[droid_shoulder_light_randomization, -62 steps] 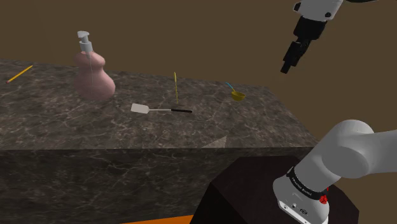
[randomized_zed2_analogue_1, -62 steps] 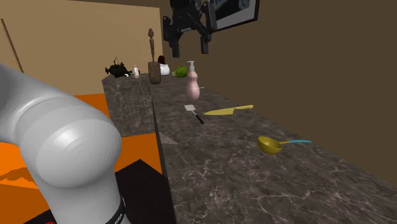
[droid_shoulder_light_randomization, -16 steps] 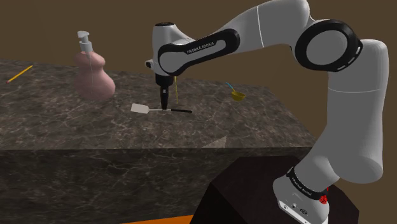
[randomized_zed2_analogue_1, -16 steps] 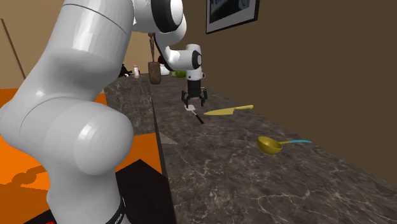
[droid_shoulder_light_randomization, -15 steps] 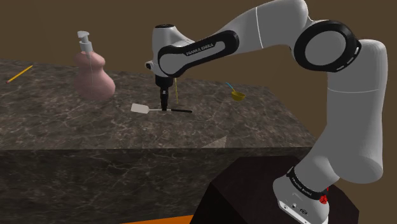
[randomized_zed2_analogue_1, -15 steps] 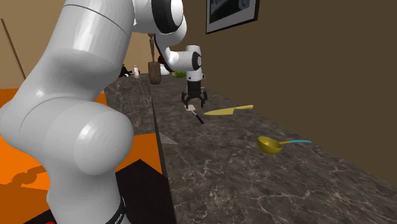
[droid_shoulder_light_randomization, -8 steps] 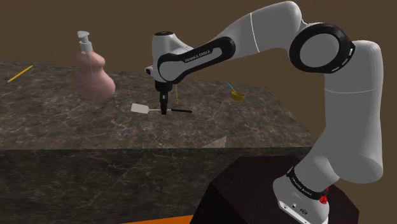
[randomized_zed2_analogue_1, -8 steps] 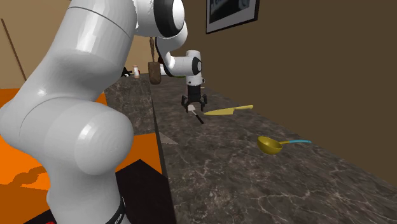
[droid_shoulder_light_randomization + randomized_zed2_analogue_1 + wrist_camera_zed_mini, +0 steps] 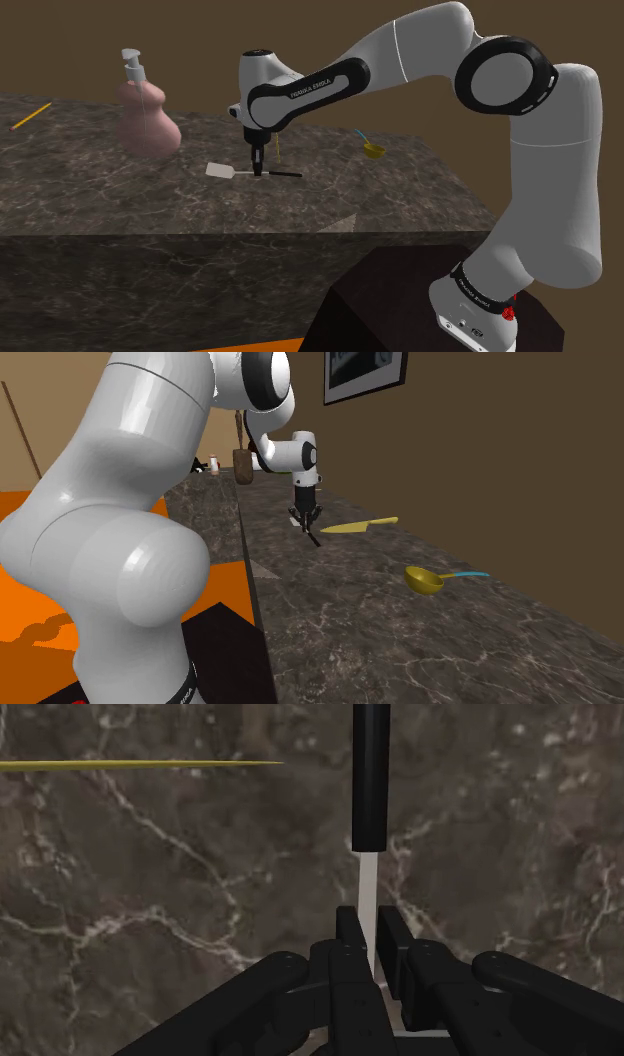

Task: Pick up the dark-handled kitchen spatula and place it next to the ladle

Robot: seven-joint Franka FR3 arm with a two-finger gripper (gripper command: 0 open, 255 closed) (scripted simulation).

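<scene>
The claw (image 9: 370, 932) clasps the spatula (image 9: 368, 804) by its shank.

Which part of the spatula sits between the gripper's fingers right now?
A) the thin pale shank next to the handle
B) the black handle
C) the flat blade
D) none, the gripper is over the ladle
A: in the wrist view the gripper clasps the thin pale shank of the spatula, whose black handle starts just past the fingertips, over the counter.
</scene>
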